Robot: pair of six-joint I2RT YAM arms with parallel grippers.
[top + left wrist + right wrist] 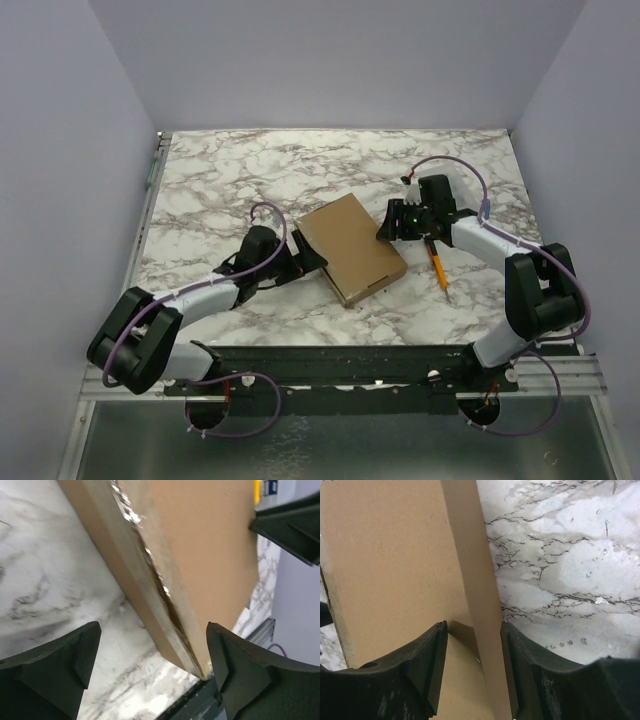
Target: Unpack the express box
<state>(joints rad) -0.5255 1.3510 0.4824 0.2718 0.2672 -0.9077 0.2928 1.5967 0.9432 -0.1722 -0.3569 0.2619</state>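
The left gripper [152, 640], at centre left in the overhead view, has its fingers spread wide apart and holds nothing. In its wrist view the long left edge of the cardboard box [350, 250] runs diagonally between the two fingers. One finger is clear of the box over the marble table [230, 180], and the other sits right at the box's near corner. A ragged seam with torn tape shows along that edge, where the lid meets the base. The gripper is probably lined up here to get at that seam and lift the lid.

The box lies flat near the middle of the table, turned at an angle, with its lid down. It is not yet open, so nothing has been unpacked.

The right gripper [474, 630], just right of centre in the overhead view, is at the box's opposite edge. Its wrist view shows the fingers closed on the narrow side wall, one on each side. This grip looks meant to pin the box in place while the other arm works on the lid.

A utility knife lies on the table just right of the box, under the right arm.
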